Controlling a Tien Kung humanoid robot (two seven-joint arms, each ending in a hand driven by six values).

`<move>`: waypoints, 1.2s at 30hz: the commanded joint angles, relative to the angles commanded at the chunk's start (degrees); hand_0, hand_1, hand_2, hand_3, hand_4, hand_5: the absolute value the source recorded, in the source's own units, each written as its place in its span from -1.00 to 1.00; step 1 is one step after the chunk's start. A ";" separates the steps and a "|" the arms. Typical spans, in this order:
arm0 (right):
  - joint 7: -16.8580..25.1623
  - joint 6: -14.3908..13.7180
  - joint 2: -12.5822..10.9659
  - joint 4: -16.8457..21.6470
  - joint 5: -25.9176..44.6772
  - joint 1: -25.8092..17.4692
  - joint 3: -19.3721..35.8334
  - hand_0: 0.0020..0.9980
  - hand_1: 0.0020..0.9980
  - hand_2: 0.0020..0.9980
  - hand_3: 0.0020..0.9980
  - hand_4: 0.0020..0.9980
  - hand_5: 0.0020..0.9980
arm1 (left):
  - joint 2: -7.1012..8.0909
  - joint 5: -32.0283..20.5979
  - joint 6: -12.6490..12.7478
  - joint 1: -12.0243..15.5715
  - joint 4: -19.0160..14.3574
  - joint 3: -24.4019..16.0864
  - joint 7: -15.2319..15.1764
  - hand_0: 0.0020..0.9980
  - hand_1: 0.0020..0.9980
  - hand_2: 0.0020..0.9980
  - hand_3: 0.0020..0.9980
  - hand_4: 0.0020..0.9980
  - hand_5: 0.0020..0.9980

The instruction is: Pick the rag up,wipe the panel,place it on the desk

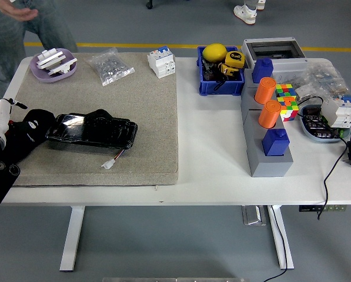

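At the frame's left edge, the left hand (28, 130) reached in low over the beige mat (146, 123) on the surface (213, 153). Its fingers (39, 123) gripped a black rag (102, 117) lying on the glossy black panel (93, 132).

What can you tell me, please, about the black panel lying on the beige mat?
The black panel is a long, flat, glossy slab with rounded ends, apparently wrapped in shiny film that catches the light. It lies flat on the left part of the beige mat, its long side roughly parallel to the table's near edge. A thin wire with a small white connector trails from its near right side. The left hand, black-fingered, rests against its left end, with something dark lying on top.
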 joint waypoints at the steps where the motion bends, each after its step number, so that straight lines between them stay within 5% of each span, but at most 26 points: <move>1: -0.01 0.02 0.02 -0.04 -0.15 -0.02 -0.02 0.51 0.22 0.25 0.13 0.89 -0.07 | -0.05 0.06 0.04 0.15 -0.53 -0.17 0.05 0.58 0.80 0.79 0.29 0.69 -0.56; 10: 0.20 -0.58 0.11 -0.45 -2.94 0.21 1.00 0.51 0.21 0.22 0.12 0.89 -0.06 | -0.04 -1.20 -0.15 0.92 -2.23 -1.08 0.14 0.53 0.80 0.79 0.30 0.70 -0.57; 22: 0.41 -1.58 0.09 -0.88 -6.55 0.42 2.25 0.51 0.21 0.21 0.11 0.88 -0.06 | 0.33 -7.93 -0.87 -0.06 3.14 -0.97 -3.35 0.39 0.79 0.79 0.29 0.69 -0.57; 26: 0.48 -1.79 0.07 -1.04 -6.97 0.40 2.26 0.51 0.21 0.21 0.11 0.88 -0.06 | 0.19 -7.22 -1.16 0.20 2.51 -0.69 -2.47 0.39 0.79 0.79 0.29 0.69 -0.57; 27: 0.52 -1.86 0.09 -1.08 -6.98 0.42 2.27 0.51 0.21 0.20 0.11 0.87 -0.06 | 0.11 -6.39 -1.08 0.28 2.30 -0.60 -1.84 0.13 0.76 0.78 0.29 0.70 -0.57; 36: 1.42 -2.81 0.25 -1.04 -7.89 0.68 3.58 0.51 0.21 0.19 0.11 0.86 -0.08 | -0.37 -0.44 -1.71 0.64 0.77 1.46 4.19 0.03 0.66 0.74 0.29 0.69 -0.58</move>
